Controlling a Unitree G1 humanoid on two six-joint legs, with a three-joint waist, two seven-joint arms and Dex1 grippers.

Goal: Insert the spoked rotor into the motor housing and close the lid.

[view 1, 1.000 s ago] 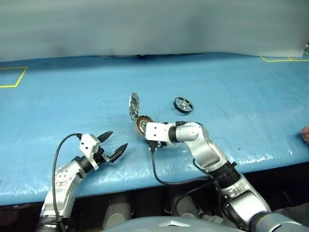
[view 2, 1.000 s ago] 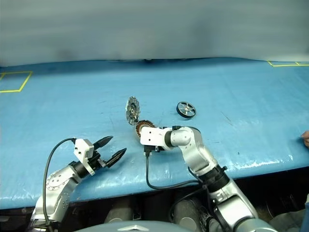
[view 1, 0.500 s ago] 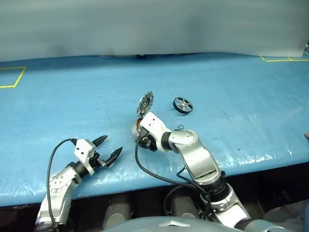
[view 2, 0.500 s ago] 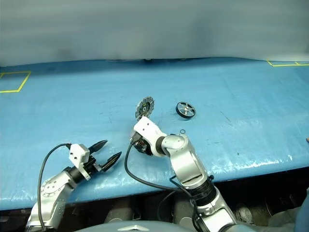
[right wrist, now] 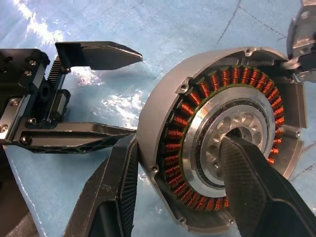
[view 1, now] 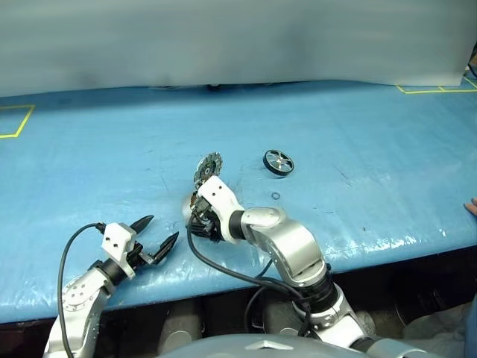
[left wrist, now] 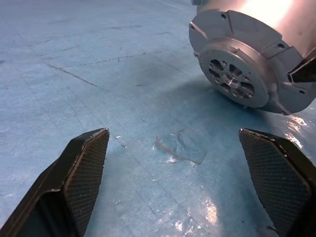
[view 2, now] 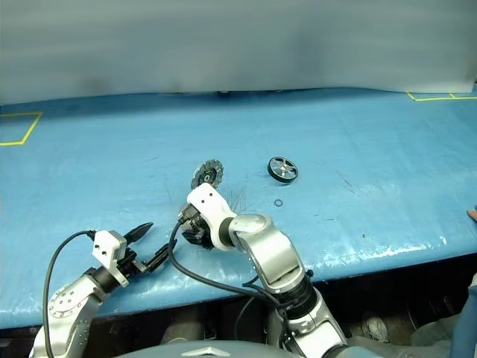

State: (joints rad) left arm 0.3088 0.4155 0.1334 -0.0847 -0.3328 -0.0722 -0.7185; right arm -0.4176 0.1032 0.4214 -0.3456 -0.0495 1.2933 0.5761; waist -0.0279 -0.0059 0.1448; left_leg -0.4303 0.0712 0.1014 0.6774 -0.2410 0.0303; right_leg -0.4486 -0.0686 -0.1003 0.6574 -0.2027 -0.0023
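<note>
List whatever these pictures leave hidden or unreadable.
- Motor housing: in the head views the right gripper and wrist cover it.
- Lid: part hidden behind the right wrist; in the right wrist view the edge cuts it off.
- Small ring on the table: too small to identify.

You have the motor housing [right wrist: 217, 143], a silver-rimmed ring of orange-copper windings around a hollow hub, clamped in the right gripper [right wrist: 187, 182], one finger outside the rim, one in the centre. The ribbed lid [view 1: 206, 167] stands tilted just beyond that gripper. The black spoked rotor [view 1: 278, 161] lies flat, farther off.
</note>
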